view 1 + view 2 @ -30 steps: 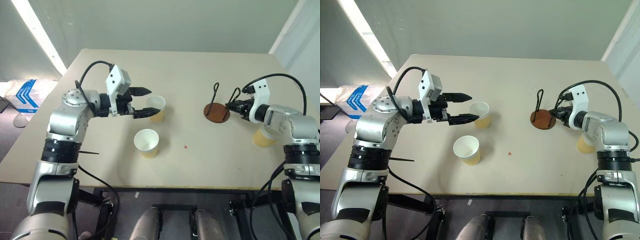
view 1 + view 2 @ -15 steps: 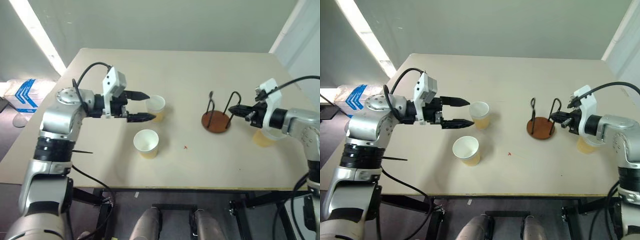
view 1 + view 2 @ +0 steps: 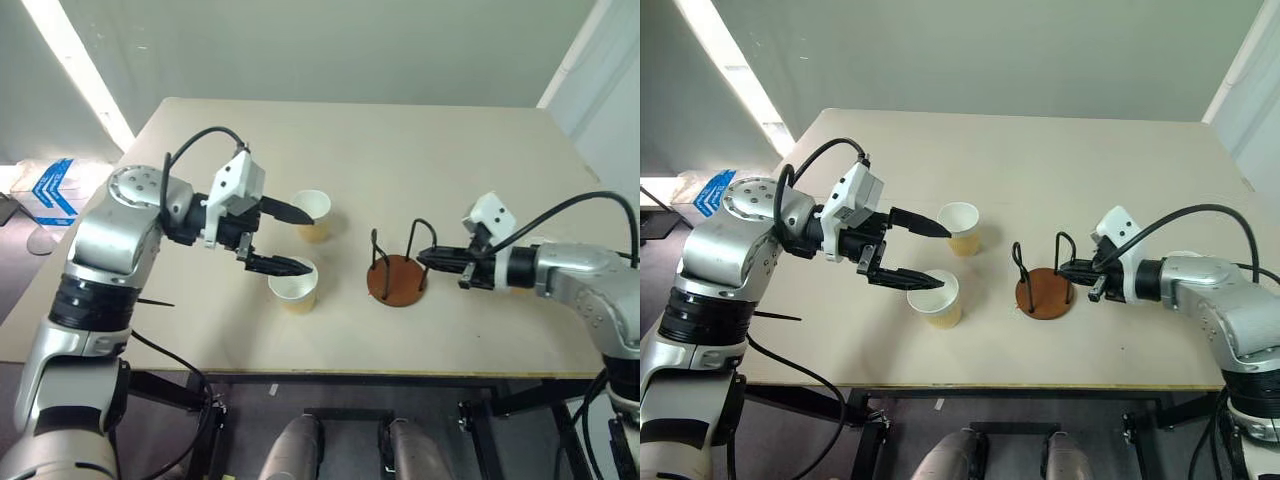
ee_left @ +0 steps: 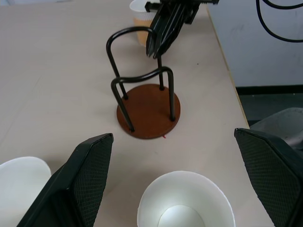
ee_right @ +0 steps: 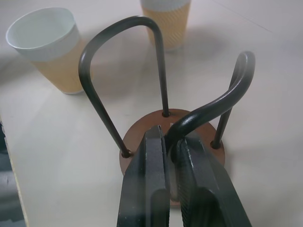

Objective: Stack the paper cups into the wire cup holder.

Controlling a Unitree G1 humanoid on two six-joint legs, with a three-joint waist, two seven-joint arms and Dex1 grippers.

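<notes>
My right gripper (image 3: 1072, 269) pinching wire cup holder (image 3: 1044, 291), dragged it nearer cups (nine o'clock side). My left gripper (image 3: 935, 254) wide, over near paper cup (image 3: 937, 298); stacking soon.

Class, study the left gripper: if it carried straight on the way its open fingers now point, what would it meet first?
Probably the nearer paper cup, standing between the left gripper's spread fingers; beyond it stands the wire cup holder. It might pass above the rim; depth is unclear.
</notes>
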